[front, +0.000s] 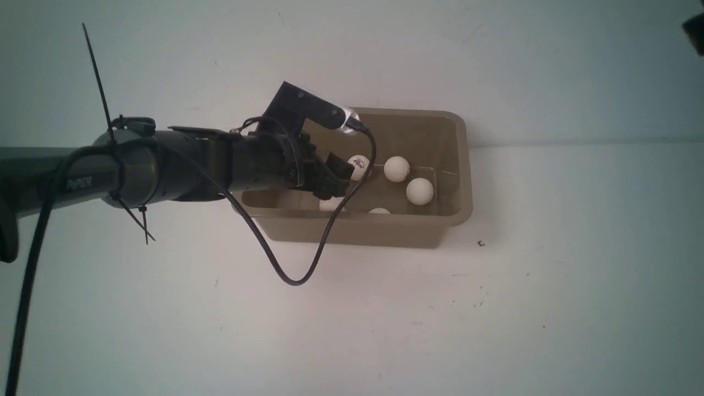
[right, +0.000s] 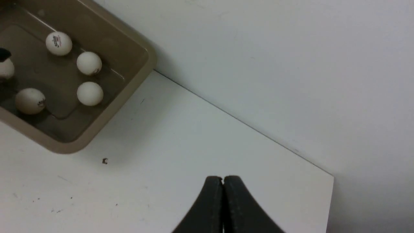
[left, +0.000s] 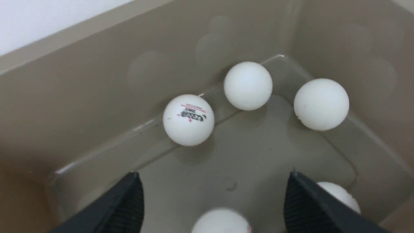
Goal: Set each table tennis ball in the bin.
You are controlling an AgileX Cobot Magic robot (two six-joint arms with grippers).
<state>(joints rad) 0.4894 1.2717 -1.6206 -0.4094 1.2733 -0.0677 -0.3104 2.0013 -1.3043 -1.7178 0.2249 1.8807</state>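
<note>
We are counting five table tennis balls (front: pixel 396 169) inside the bin (front: pixel 412 129), mid-frame in the front view. None is showing on the table (front: pixel 495 330), and a sixth is not showing anywhere. The left gripper (left: pixel 213 174) is hanging over the bin, jaws apart, gripping nothing. The left wrist view is showing one blurred ball (left: pixel 221 221) at bottom centre. Only the right wrist view is showing the right gripper (right: pixel 222 181) pressed together.

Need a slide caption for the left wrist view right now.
Open left gripper over the bin, five table tennis balls visible inside, one blurred between the fingers.
</note>
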